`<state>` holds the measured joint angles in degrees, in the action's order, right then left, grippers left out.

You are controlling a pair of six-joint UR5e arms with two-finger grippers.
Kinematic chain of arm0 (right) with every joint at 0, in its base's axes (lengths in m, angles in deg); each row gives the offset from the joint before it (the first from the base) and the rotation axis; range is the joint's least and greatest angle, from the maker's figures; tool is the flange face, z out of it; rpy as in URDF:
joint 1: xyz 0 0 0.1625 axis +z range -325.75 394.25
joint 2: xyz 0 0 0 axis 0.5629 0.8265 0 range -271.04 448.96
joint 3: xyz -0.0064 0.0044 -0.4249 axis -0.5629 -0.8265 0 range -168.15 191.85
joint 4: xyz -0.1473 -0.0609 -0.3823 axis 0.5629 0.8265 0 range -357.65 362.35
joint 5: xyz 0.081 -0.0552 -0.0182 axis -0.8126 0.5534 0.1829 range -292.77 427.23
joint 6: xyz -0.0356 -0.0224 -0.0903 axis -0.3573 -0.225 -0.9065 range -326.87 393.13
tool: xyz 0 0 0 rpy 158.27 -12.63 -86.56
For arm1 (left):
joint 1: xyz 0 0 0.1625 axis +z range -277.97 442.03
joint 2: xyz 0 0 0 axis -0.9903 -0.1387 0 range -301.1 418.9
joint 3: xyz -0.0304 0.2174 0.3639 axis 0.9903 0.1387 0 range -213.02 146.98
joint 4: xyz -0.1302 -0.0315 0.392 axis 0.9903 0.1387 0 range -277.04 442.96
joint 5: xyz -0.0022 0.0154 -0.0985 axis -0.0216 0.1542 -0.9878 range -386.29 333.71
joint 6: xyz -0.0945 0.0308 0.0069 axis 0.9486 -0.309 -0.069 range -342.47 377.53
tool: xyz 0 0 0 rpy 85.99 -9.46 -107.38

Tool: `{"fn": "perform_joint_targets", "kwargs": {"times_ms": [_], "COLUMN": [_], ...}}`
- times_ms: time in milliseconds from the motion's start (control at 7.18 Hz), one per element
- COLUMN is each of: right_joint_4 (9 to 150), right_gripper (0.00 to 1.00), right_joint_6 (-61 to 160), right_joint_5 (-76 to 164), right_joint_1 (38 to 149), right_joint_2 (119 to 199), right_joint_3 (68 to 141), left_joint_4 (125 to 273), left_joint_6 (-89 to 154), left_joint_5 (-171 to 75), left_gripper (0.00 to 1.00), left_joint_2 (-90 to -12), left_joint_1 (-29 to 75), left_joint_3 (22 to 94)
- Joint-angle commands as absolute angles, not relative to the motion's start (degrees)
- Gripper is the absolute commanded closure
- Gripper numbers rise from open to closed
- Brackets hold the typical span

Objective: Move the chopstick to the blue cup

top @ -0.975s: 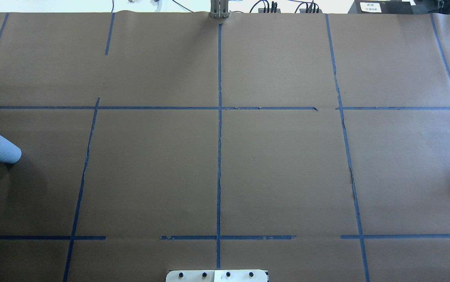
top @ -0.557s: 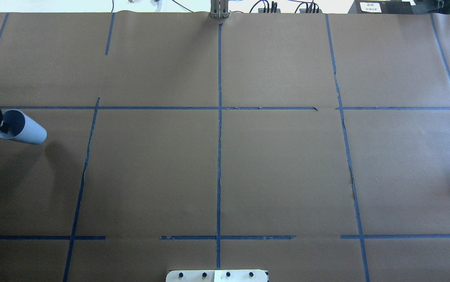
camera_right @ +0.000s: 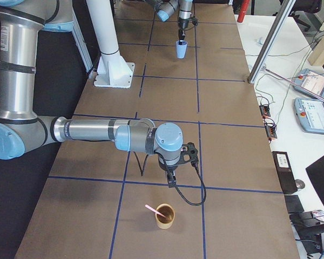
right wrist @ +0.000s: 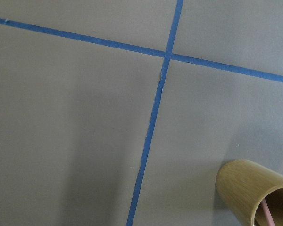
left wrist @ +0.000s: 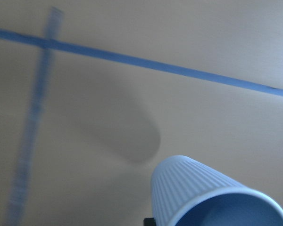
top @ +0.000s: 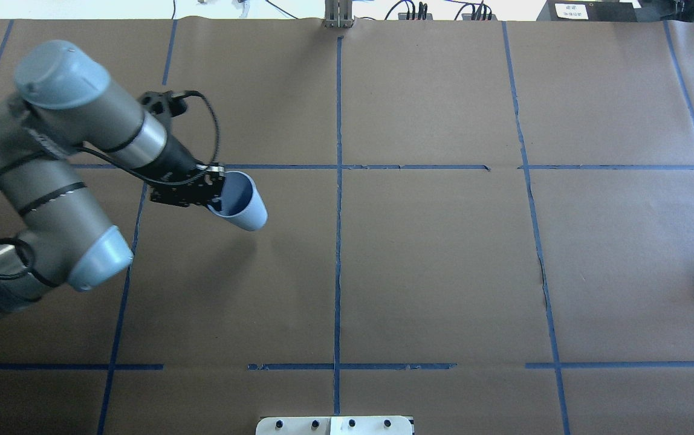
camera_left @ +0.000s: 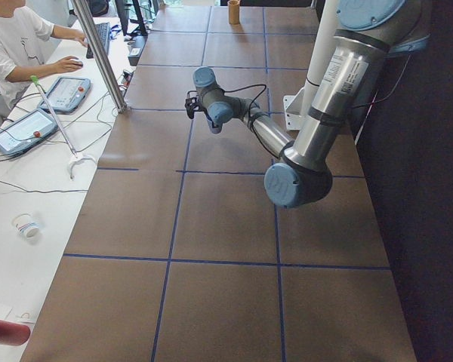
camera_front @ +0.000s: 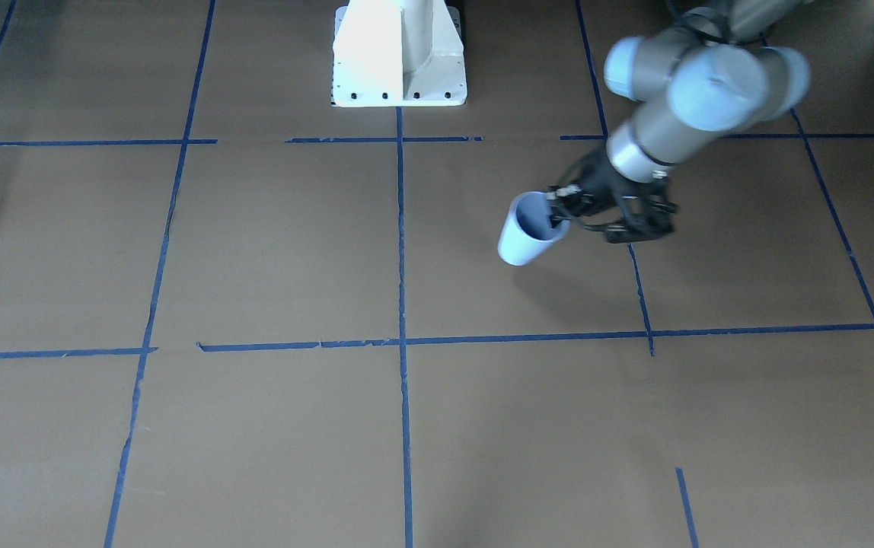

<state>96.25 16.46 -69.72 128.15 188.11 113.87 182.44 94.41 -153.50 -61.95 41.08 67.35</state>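
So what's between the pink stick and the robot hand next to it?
Just bare brown paper, with a blue tape line near the right gripper. The exterior right view shows it; the chopstick leans in a tan cup.

I count one pale-blue ribbed paper cup, one thin pinkish-orange chopstick, one tan cylindrical cup, two grey robot arms, the left arm and the right arm, and one person.

The left gripper holds the blue cup by its rim above the table, with open paper surface on every side of it. Just below the right gripper, towards the table's end, stands a tan cup with the chopstick leaning out of it.
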Motion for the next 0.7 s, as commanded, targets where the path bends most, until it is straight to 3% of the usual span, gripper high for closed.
{"fn": "perform_joint_targets", "kwargs": {"times_ms": [0, 557], "right_joint_4": [95.60, 95.60], "right_gripper": [0.00, 0.00], "right_joint_6": [16.52, 16.52], "right_joint_5": [-69.79, -69.79], "right_joint_1": [128.21, 128.12], "right_joint_2": [188.36, 188.36], "right_joint_3": [113.80, 113.80], "left_joint_4": [173.14, 173.40], "left_joint_6": [96.80, 96.63], "left_joint_5": [-142.43, -140.37], "left_gripper": [1.00, 1.00], "left_joint_2": [-73.61, -76.37], "left_joint_1": [51.92, 53.11], "left_joint_3": [64.91, 59.79]}}
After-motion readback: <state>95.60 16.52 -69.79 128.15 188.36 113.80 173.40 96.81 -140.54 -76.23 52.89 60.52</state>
